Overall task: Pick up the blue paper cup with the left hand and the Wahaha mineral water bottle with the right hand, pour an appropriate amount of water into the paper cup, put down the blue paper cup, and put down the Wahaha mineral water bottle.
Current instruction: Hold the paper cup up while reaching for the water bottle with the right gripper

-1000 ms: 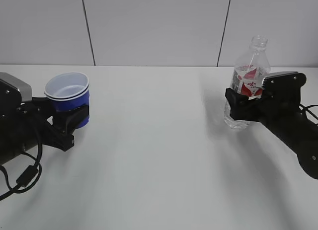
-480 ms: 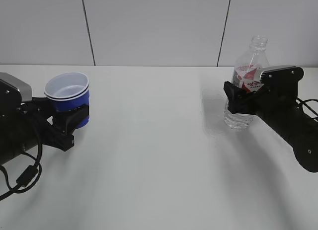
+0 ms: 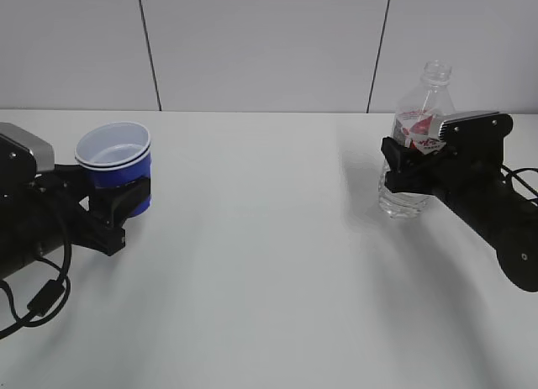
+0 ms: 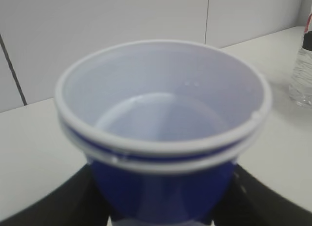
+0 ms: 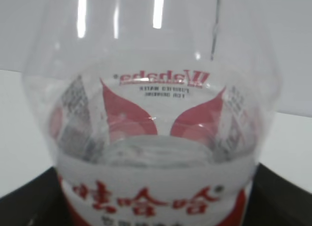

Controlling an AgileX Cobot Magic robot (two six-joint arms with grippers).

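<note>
White tabletop fills the exterior view you are watching, with a pale panelled wall behind it. At far left, your left gripper clasps the blue cup, its black fingers wrapped around the lower wall; the jaws stand partly apart, at the cup's width. The cup sits upright, white rim doubled. Its base is clear of the tabletop. At far right, the water bottle stands upright and capless, base on the tabletop. Your right gripper brackets it at label height, jaws wide and on either side; firm contact cannot be confirmed from this angle.

Left wrist view: the cup fills the frame, white inside, deep blue outside, black fingers curving up beside its base. The bottle shows at the right edge, well apart.

Right wrist view: the bottle sits between the dark fingers at both lower corners. Its red-and-white label faces you, and a water surface shows through the clear wall at label height.
</note>
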